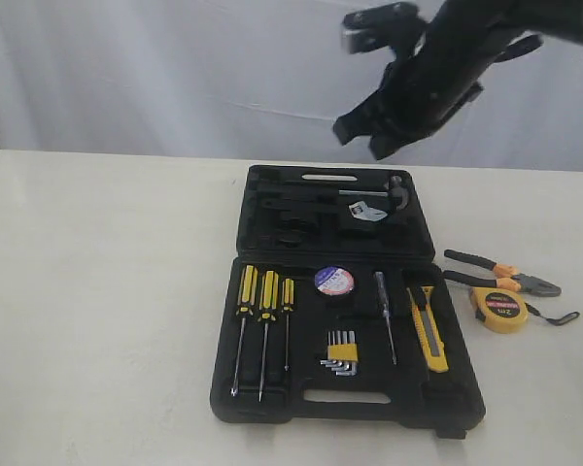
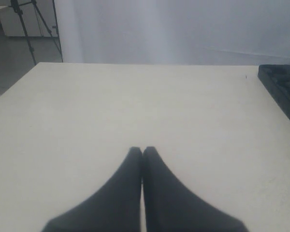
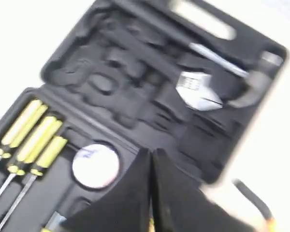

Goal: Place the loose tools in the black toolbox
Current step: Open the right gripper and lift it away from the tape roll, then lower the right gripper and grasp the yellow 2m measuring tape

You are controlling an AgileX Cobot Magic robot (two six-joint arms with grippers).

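- Toolbox (image 1: 466,400) lies open by the tabletop's (image 1: 97,291) far edge, tape roll (image 1: 334,281) and knife (image 1: 428,328) inside.
- Pliers (image 1: 505,275) and tape measure (image 1: 498,309) lie beside it, toward the right edge.
- Left gripper (image 2: 142,151) and right gripper (image 3: 151,153) hang pinched together, empty.

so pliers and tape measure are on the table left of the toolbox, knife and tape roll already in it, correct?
Wrong side: the exterior view shows the pliers and tape measure on the table right of the toolbox. The utility knife and tape roll are in it.
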